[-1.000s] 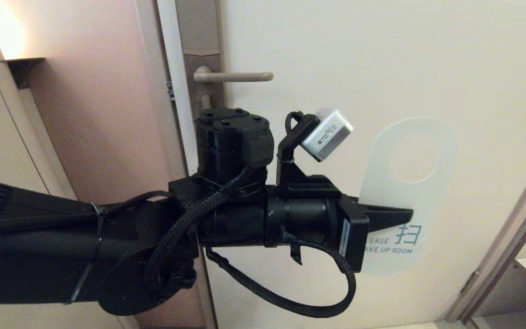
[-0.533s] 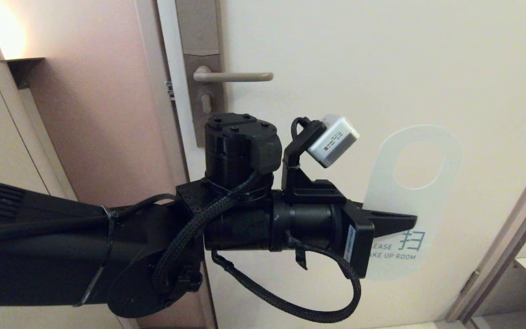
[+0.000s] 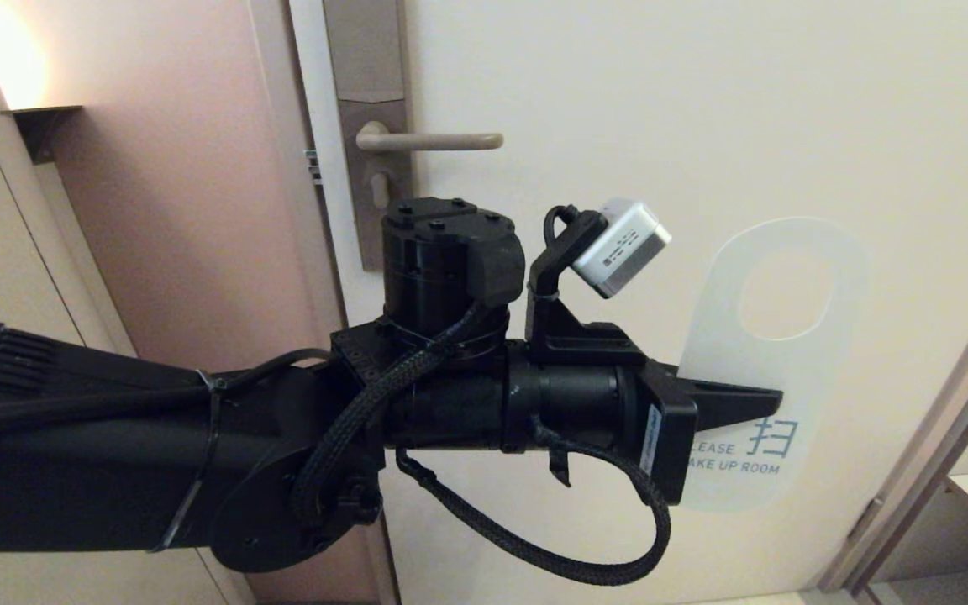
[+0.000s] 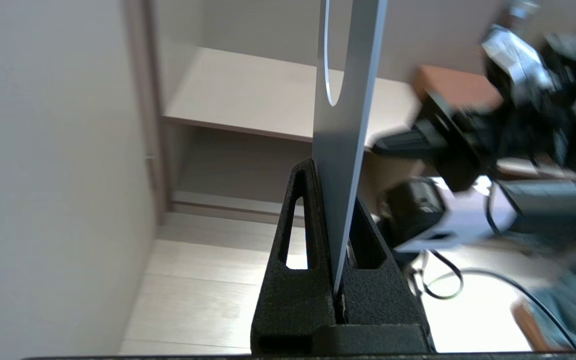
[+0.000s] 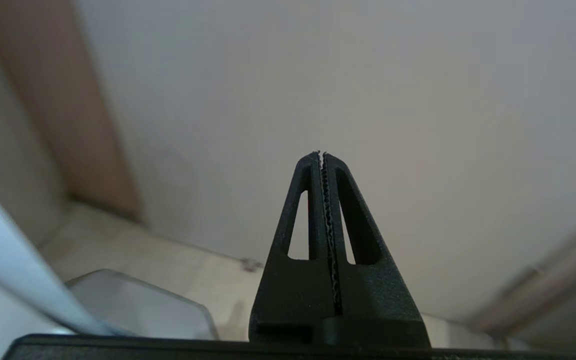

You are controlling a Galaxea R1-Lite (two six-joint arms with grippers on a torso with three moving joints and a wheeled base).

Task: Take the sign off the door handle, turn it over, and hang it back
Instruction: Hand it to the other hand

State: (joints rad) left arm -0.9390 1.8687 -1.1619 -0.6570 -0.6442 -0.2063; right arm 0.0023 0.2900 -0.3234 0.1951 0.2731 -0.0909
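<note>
Head view: left gripper [image 3: 765,395] clamped on the sign [image 3: 774,370], pinching the card across its middle from the left, fingers level and pointing right. Sign held upright and off the door handle [image 3: 434,141], white side facing out, oval hole at the top, blue print "PLEASE MAKE UP ROOM" partly hidden behind the gripper body. Held well to the right of the handle and lower, in front of the pale door [image 3: 660,109]. Handle bare, lying level on its grey-brown lock plate [image 3: 364,84] at the door's left edge.

Left wrist view: sign [image 4: 344,150] seen edge-on, standing between the two black fingers [image 4: 298,235], jaws tight against both faces of the card. Blurred right arm [image 4: 493,140] beyond, off to one side.

Right wrist view: right gripper [image 5: 322,155] pressed shut on nothing, toothed pads meeting, aimed at the pale door.
</note>
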